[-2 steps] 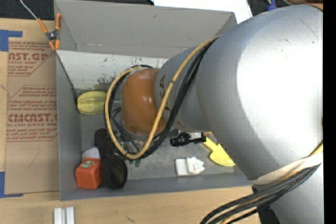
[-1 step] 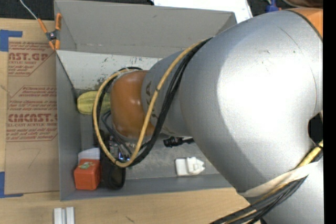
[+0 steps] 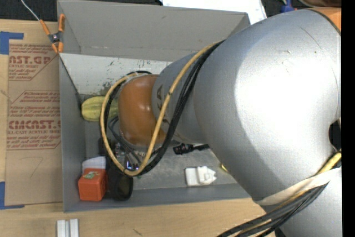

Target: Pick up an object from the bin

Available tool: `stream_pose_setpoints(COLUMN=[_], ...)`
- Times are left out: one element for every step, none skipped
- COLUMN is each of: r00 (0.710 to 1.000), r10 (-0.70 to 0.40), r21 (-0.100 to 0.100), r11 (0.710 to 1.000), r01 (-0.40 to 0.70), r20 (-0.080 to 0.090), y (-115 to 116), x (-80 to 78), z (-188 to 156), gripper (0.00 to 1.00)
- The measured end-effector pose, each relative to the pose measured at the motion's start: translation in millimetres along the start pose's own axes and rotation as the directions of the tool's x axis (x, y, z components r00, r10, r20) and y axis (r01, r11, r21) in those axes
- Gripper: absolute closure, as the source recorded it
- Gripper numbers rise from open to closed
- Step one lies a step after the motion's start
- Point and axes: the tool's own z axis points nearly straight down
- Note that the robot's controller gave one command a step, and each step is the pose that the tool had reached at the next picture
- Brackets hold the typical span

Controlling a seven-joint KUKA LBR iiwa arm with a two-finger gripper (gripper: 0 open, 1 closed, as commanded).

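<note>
Claw [image 3: 118, 177] low in bin's [image 3: 71, 136] lower left, beside orange box [image 3: 92, 185]; spread impossible to tell. White block [image 3: 199, 176] lower middle.

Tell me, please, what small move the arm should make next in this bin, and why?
Probably a slight shift toward the near-left corner of the bin, then down. The orange-covered wrist hangs low over that side, and the small orange box with a white top lies right beside its dark lower end; the yellow-green oblong lies farther back.
</note>
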Motion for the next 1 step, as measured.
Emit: stream_pose_setpoints(r00=[0.999], r10=[0.034], r21=[0.034], r11=[0.999], r01=[-0.035], r20=[0.007], y=[7.3], x=[4.3], z=[-0.6], gripper=[1.0])
